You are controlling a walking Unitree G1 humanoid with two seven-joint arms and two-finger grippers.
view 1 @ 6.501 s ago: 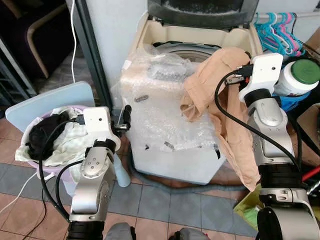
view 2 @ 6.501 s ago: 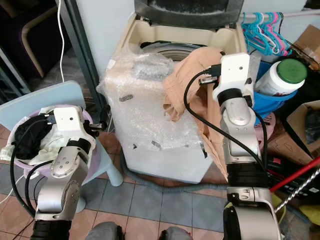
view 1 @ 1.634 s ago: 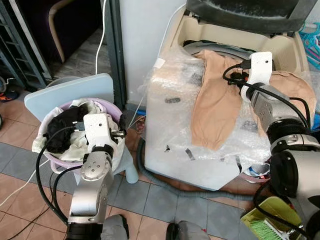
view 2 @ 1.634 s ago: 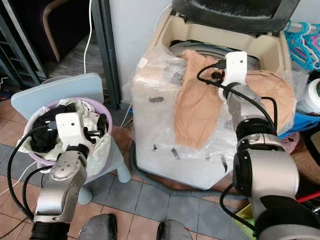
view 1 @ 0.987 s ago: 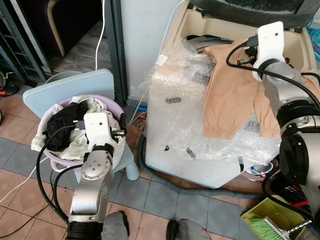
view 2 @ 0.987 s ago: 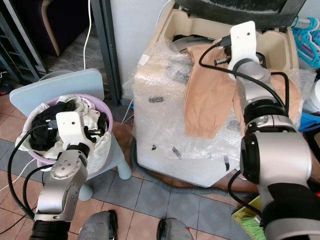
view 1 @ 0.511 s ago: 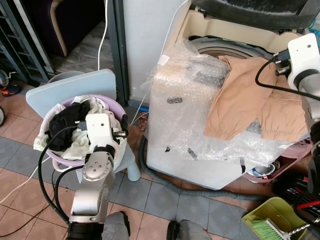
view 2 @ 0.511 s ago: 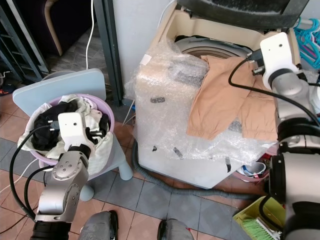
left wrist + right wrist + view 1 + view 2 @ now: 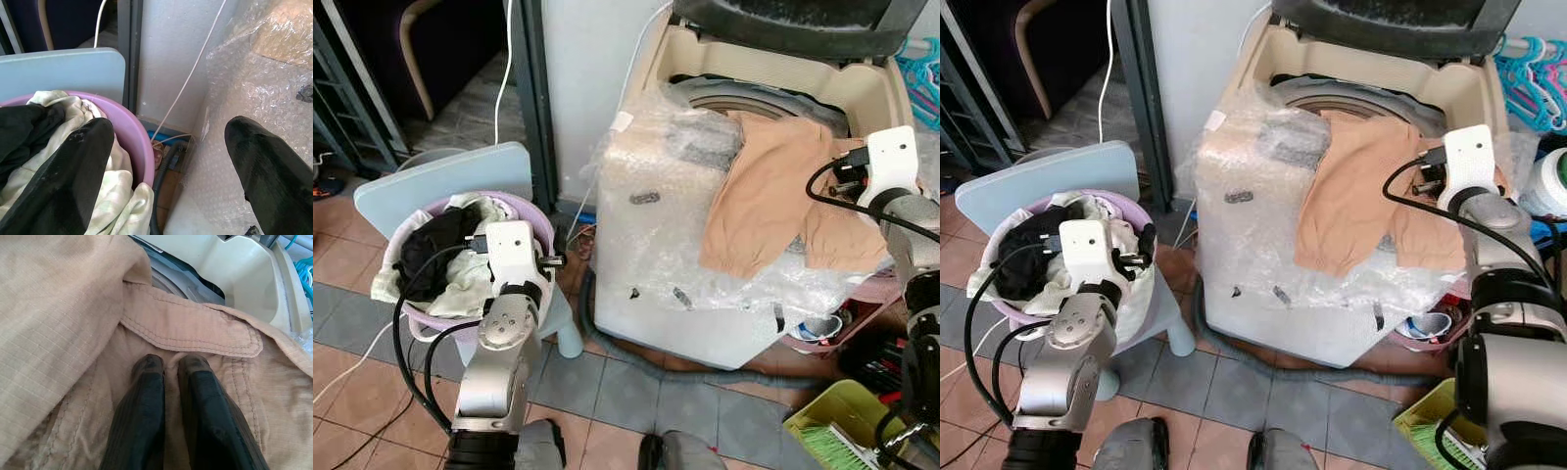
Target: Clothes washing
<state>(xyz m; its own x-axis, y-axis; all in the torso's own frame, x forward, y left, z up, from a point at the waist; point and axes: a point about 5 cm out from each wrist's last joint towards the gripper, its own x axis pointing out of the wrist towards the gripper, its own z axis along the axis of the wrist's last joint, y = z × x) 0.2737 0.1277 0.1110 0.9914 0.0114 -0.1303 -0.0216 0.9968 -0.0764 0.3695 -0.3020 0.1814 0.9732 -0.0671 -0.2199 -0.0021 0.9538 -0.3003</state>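
Pinching the tan trousers [image 9: 63, 328] at the washer's rim, the right gripper [image 9: 171, 366] has its two black fingers nearly together with a fold of cloth between them.

Right arm reaches in from the side, and the trousers lie draped over the front edge of the open top-loading washing machine [image 9: 773, 69], legs hanging down across the bubble wrap [image 9: 656, 225] that covers its front. Over on the other side, the left gripper [image 9: 166, 161] hovers with fingers spread wide apart, gripping nothing, just beside the lilac laundry basket [image 9: 540, 223]. That basket sits on a pale blue plastic chair [image 9: 431, 181], heaped with black and cream clothes [image 9: 445, 250]. Turquoise hangers [image 9: 1533, 73] hang beyond the machine.
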